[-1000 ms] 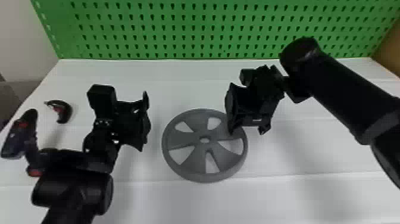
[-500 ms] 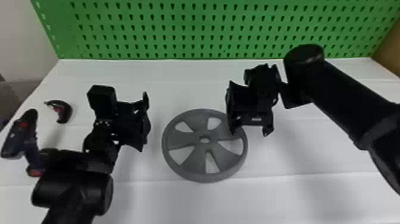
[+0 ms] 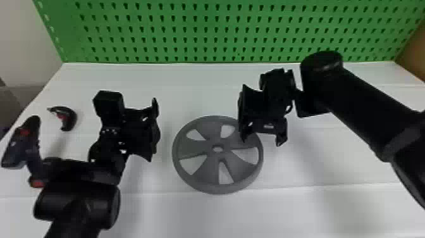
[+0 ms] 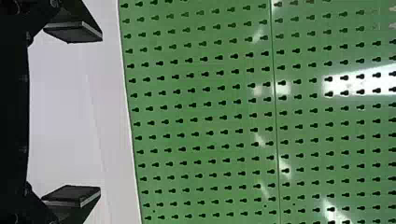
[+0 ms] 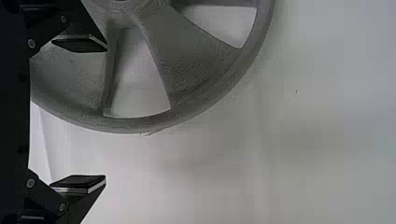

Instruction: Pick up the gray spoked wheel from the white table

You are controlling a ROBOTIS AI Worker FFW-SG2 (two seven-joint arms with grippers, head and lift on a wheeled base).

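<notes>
Centrally — gray spoked wheel (image 3: 207,169), on white table (image 3: 316,158)

Wheel (image 3: 202,174): rim partly behind right gripper (image 3: 261,140), head view; cut off, right wrist view
Pegboard (image 3: 205,31): top cut off, head view
Curved object (image 3: 71,117): too blurred to identify

The white desk (image 3: 202,91) is showing faint lines running across from side to side. The wheel (image 3: 202,172) is lying flat, roughly midway between the left and right edges, its openings baring the white below. Close to the left edge, a drill (image 3: 17,148) is lying. A curved black-and-red thing (image 3: 70,117) is resting between it and the far left corner.
</notes>
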